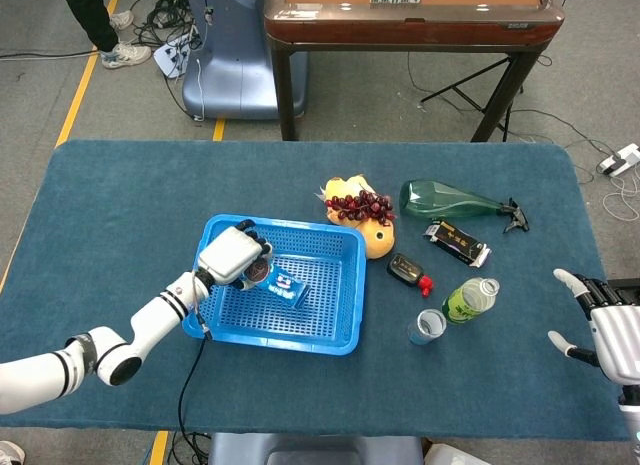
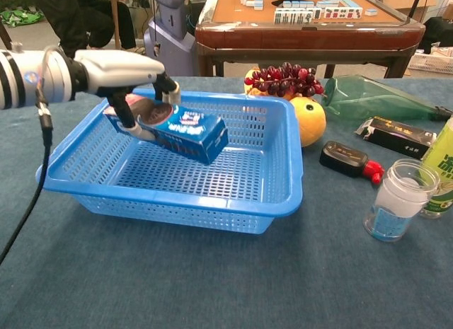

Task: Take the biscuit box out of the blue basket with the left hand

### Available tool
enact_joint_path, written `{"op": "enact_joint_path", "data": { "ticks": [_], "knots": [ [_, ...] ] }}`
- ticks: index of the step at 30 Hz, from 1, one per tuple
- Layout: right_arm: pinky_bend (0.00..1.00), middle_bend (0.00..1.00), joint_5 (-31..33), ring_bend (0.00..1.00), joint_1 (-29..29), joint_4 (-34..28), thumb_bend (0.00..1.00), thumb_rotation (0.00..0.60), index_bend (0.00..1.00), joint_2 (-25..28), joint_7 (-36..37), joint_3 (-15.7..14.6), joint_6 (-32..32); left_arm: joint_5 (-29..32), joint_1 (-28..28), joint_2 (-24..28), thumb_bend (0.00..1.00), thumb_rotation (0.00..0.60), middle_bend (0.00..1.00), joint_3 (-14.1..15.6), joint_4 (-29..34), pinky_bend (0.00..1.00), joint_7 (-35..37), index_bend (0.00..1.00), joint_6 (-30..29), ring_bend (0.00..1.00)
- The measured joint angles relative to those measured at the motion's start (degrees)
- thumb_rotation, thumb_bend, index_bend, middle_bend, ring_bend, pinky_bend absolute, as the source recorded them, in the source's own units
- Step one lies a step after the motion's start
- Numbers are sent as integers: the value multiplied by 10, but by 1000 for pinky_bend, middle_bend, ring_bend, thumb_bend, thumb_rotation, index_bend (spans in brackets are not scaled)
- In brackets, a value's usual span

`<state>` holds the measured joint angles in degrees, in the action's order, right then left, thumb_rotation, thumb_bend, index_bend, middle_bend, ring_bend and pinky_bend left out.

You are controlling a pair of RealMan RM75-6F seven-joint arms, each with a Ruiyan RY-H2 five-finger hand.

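My left hand (image 1: pixel 230 255) (image 2: pixel 124 74) grips one end of the blue biscuit box (image 1: pixel 281 285) (image 2: pixel 185 131) and holds it in the air above the floor of the blue basket (image 1: pixel 340 315) (image 2: pixel 283 131). The box tilts down to the right, its free end below the basket's rim. At the table's right edge my right hand (image 1: pixel 600 320) hangs with its fingers spread, holding nothing.
Right of the basket lie an orange (image 2: pixel 309 120), dark grapes (image 2: pixel 283 78), a green spray bottle (image 1: pixel 450 198), a black packet (image 2: pixel 396 134), a small black item with a red tip (image 2: pixel 347 160), a clear jar (image 2: pixel 393 200) and a green drink bottle (image 1: pixel 468 300).
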<state>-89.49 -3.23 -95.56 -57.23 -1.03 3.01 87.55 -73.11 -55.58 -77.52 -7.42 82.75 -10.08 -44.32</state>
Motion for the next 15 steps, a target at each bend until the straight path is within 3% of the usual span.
{"op": "enact_joint_path", "data": {
  "ticks": [8,15],
  "knots": [
    [347,249,-7,245,3,7,129,600,190,-1,11,-2,7,41,40,64,260,600,584,-43,43,153,62,618,-56,357],
    [347,249,-10,245,5,14,129,600,190,-3,19,-4,9,95,66,76,260,600,584,-48,16,157,51,608,-72,351]
  ]
}}
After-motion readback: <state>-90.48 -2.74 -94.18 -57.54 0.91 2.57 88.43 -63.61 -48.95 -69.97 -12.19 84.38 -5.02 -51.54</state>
